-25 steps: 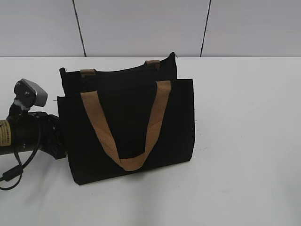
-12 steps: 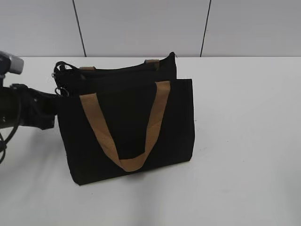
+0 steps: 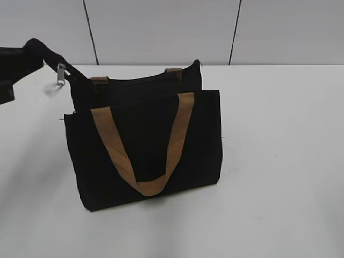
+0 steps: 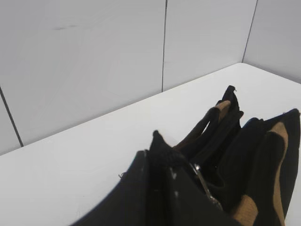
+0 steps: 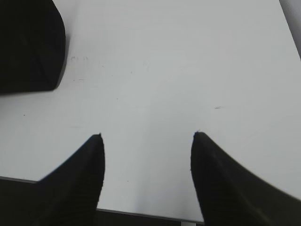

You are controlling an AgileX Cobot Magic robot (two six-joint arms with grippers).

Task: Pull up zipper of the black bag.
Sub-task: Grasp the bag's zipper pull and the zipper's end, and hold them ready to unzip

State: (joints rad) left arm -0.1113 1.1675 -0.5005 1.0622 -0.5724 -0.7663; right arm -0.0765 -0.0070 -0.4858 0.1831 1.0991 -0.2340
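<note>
On my exterior feed the black bag stood upright on the white counter, a little left of the middle, its flat front pocket panel facing the camera. One tan handle hung down the front in a long loop; only the two tan stubs of the other handle showed, at the back top edge. The bag's upper left corner was drawn out into a taut black strip of fabric running up and to the left, off the body of the bag. The silver pull tab of the zipper dangled from that strip, just beside the dark arm at the frame's left edge.

From my left wrist feed I saw the left pincer closed tight on the black fabric at that end of the zipper, with the metal tab glinting just past the fingers. Beyond it the bag's top edge ran away toward the wall, tan webbing visible on both sides.

My right wrist feed showed the right pincer spread wide, holding nothing, above bare counter. A rounded black shape filled that feed's upper left corner, well apart from the fingertips; I could not tell what it was.
</note>
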